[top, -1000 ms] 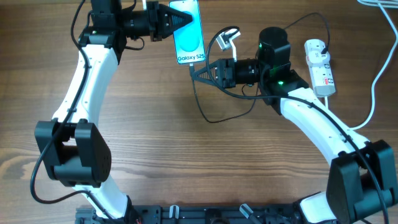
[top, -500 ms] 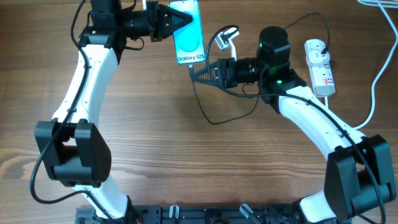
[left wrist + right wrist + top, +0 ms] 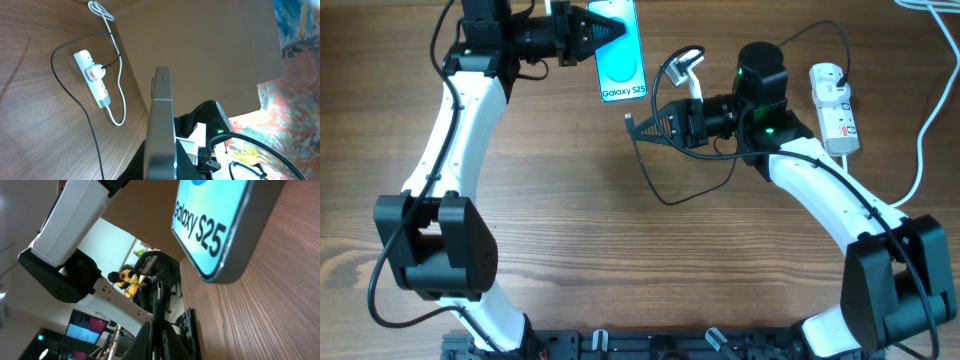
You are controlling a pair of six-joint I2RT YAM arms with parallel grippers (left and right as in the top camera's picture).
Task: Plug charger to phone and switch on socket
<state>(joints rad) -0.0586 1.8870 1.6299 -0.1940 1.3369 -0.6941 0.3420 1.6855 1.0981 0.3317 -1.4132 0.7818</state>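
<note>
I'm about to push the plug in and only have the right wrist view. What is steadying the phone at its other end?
Observer: Overhead, the left gripper has its jaws shut on the phone, near the end away from the text.
Operator: Good. Where is the socket, for the switch afterwards?
Observer: The socket lies well to the right of the right gripper, which is shut on the charger. Neither gripper is at the socket.
</note>
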